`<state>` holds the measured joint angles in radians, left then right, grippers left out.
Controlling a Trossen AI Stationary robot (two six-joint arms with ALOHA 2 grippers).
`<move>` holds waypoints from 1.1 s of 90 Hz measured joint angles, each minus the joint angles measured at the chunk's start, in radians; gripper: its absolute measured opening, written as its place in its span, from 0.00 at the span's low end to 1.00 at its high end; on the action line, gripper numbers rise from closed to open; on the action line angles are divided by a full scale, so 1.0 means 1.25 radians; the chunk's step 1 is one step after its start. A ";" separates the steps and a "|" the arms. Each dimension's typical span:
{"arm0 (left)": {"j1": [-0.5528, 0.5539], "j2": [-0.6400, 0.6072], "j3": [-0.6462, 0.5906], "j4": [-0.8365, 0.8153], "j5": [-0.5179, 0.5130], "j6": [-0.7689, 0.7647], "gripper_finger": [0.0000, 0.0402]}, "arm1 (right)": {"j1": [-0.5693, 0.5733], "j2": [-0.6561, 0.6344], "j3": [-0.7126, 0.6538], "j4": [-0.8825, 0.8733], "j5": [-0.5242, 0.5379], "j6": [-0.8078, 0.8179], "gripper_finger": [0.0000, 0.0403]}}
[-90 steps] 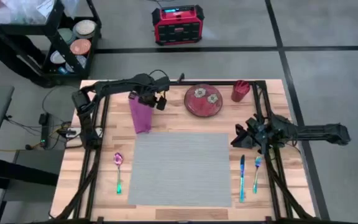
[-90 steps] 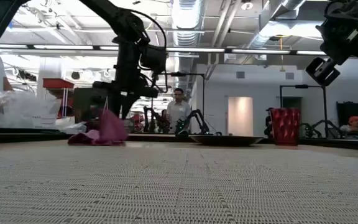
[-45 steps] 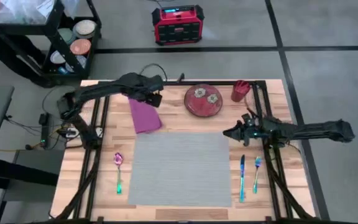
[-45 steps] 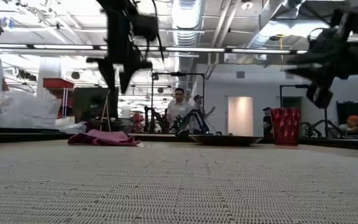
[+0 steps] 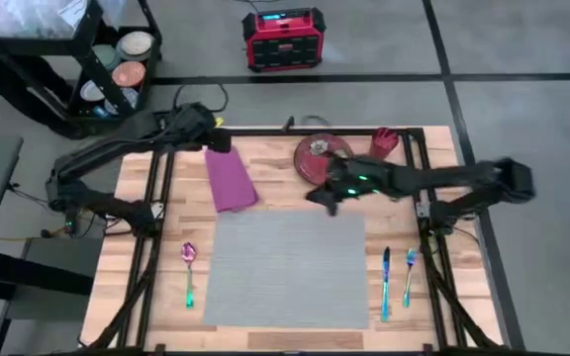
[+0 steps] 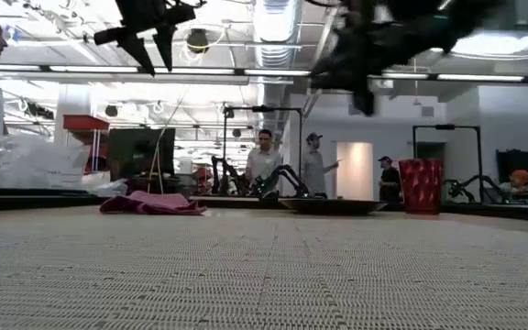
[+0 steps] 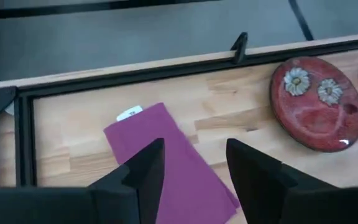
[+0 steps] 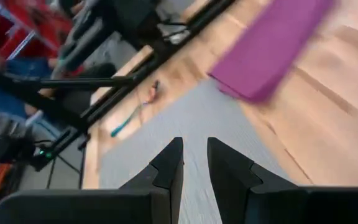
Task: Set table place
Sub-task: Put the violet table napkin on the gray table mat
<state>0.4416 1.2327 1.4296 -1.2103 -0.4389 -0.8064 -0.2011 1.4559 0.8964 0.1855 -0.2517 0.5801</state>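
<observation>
Grey mat (image 5: 285, 267) lies flat in the middle of the desk (image 5: 107, 297), towards its near edge, and nothing rests on it yet. A spoon (image 5: 189, 269) lies on the wood just to its left; a knife (image 5: 385, 284) and fork (image 5: 408, 275) lie side by side just to its right. So the cutlery looks placed, as I judge it, while the middle of the setting is not done.

Past the mat's far edge, the magenta napkin (image 5: 230, 182) lies flat on bare wood, its near end touching the mat's far left corner. The right hand (image 8: 194, 144) hangs over the mat's far edge, between napkin and plate, with its fingers only a narrow gap apart and nothing between them. The left hand (image 7: 194, 146) hovers above the napkin's far end, by the far rail, with fingers fairly wide and also empty.

Farther back, the red plate (image 5: 315, 150) sits near the far rail, partly hidden under the right arm. It carries two painted flowers and no food. A red cup (image 5: 384, 144) stands just to its right; I cannot tell what, if anything, is in it. Plate, cup and probably napkin remain to be brought to the mat.

Beyond the desk, a black cart (image 5: 77, 89) holds a few bowls (image 5: 127, 72) on its shelf; their contents cannot be made out.
</observation>
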 joint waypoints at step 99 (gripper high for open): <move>-0.023 -0.477 -0.015 0.013 -0.071 0.172 0.38 | -0.013 0.634 0.630 -0.351 -0.219 -0.143 0.14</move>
<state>0.4133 0.6368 1.4106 -1.1934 -0.5271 -0.5918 -0.2176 2.2478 1.6840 -0.2535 -0.5255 0.4019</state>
